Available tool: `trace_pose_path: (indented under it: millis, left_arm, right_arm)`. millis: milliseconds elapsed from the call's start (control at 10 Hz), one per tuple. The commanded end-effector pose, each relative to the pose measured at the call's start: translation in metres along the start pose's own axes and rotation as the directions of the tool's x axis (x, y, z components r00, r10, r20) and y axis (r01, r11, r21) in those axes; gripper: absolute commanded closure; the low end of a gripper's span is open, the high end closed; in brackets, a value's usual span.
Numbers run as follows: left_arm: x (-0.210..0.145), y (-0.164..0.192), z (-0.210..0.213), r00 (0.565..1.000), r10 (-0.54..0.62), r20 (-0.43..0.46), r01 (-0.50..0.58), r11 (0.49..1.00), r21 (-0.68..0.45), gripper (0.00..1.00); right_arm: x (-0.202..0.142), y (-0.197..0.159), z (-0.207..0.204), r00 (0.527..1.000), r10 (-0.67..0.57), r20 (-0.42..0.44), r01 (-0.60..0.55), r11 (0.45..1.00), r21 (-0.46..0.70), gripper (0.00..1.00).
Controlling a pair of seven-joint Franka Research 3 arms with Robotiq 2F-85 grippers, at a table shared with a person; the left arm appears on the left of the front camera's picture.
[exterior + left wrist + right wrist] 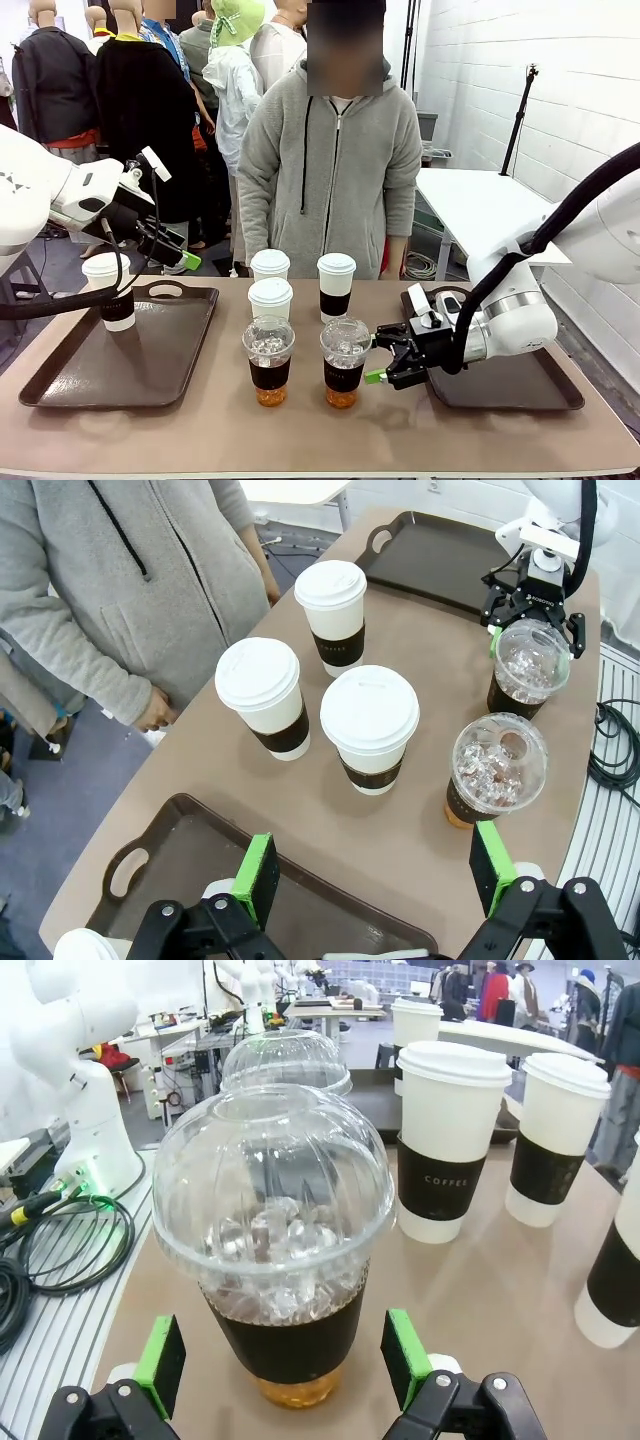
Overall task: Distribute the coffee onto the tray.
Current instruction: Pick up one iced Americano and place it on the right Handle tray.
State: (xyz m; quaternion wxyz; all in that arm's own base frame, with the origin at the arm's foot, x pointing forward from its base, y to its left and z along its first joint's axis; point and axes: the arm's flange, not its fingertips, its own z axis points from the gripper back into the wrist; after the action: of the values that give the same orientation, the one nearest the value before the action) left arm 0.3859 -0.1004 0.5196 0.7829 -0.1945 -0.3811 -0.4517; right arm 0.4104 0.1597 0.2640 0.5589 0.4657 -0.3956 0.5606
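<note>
1. Right end effector, spread wide, straddles a clear cup of ice and amber drink.
2. Left end effector, wide and empty, hangs over the left tray, which bears one white cup.
3. The desk edge runs just beside the straddled cup.

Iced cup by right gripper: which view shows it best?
Right wrist view: the iced cup is close up inside the open right gripper, ice and drink clear. Front view: small, side-on. Left wrist view: distant, from above.

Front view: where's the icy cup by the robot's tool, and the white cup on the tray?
icy cup (346, 342), front view, on its clear dome lid.
white cup (104, 268), front view, on its white lid.
</note>
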Motion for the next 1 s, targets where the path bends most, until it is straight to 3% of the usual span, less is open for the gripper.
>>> trace_pose_path:
  millis: [0,900]
  left_arm:
    - [-0.002,0.004,-0.002,1.000,-0.018,0.013,0.018,1.000,-0.013,0.00]
    - [-0.002,0.004,-0.002,1.000,-0.018,0.013,0.018,1.000,-0.013,0.00]
  right_arm:
    - [-0.001,-0.006,-0.009,1.000,0.003,0.014,-0.004,1.000,0.028,0.00]
    - [0.002,-0.013,-0.041,0.999,-0.034,-0.017,0.035,0.992,0.118,0.00]
